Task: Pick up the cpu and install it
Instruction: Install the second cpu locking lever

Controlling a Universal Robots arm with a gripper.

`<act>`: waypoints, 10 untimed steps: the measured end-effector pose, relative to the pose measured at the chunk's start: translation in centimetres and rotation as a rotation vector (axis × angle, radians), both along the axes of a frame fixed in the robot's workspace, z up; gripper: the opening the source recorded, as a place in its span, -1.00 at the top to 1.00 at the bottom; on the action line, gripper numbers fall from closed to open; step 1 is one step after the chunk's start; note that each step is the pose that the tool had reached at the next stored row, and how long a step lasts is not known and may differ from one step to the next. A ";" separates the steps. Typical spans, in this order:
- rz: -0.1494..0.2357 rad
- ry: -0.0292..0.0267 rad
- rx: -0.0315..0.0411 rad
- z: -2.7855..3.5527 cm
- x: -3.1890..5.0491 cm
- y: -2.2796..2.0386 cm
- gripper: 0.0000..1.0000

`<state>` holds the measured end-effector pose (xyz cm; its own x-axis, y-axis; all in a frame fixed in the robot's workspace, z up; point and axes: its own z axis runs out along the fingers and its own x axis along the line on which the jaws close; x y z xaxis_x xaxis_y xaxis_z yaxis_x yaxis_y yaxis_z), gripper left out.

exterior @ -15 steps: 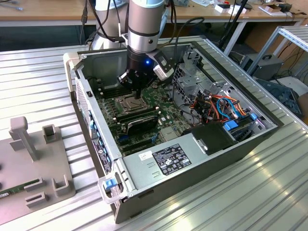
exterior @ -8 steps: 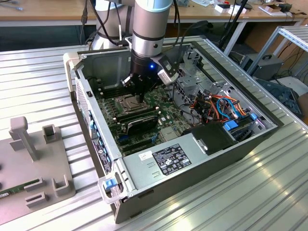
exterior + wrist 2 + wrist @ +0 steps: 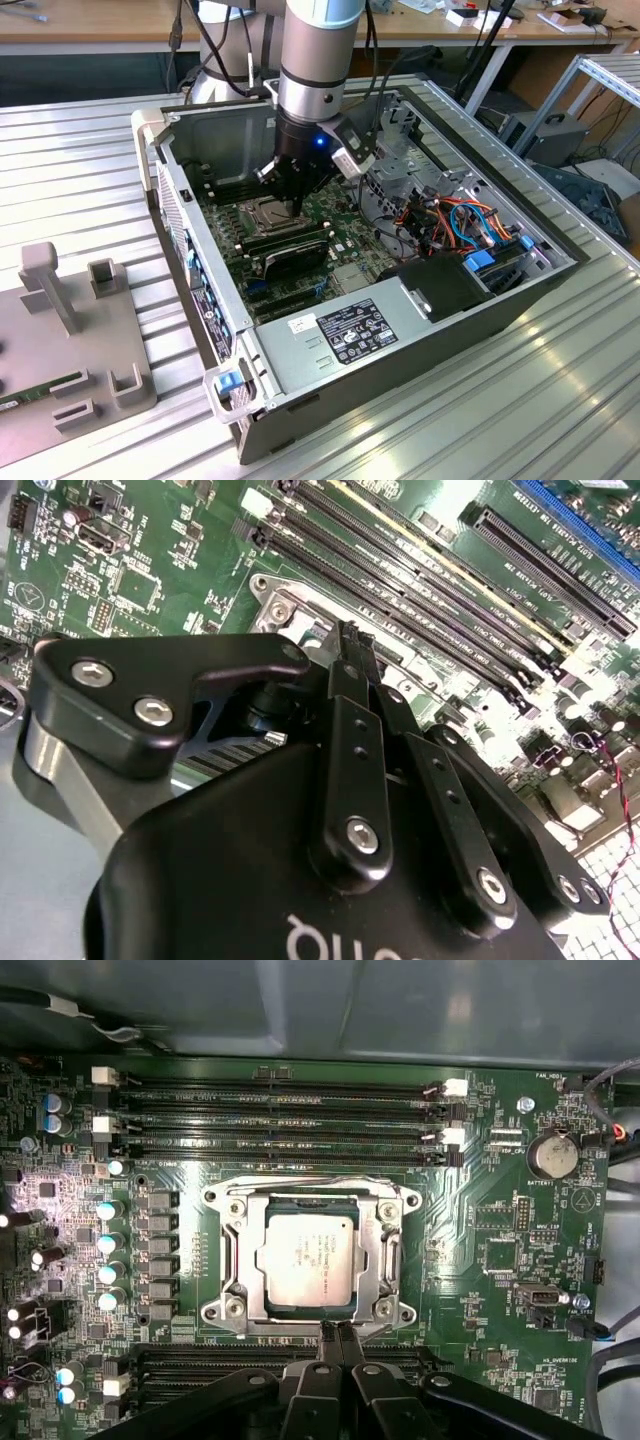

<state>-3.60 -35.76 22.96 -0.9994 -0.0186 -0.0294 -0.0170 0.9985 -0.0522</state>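
The cpu (image 3: 305, 1260), a small square chip with a silvery-grey top, lies flat inside the socket's metal frame (image 3: 225, 1260) on the green motherboard (image 3: 480, 1210). In the first wrist view my gripper (image 3: 337, 1332) is shut, its two black fingers pressed together with nothing between them, their tips at the socket frame's edge just beside the cpu. The second wrist view has the shut gripper (image 3: 352, 640) low over the board beside the socket. In the exterior view the gripper (image 3: 296, 205) reaches down into the open computer case (image 3: 400, 340) at the socket (image 3: 262, 212).
Long black memory slots (image 3: 280, 1120) run along both sides of the socket. A silver power supply (image 3: 350, 335) and coloured cables (image 3: 450, 220) crowd the case on the exterior view's right. A grey fixture (image 3: 60, 330) sits on the ribbed metal table to the exterior view's left.
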 end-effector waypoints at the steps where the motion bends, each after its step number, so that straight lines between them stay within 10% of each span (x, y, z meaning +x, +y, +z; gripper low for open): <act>1: 0.000 0.0000 -0.0002 -0.01 -0.01 0.00 0.79; 10: 0.000 -0.0001 -0.0021 -0.18 -0.54 0.00 0.79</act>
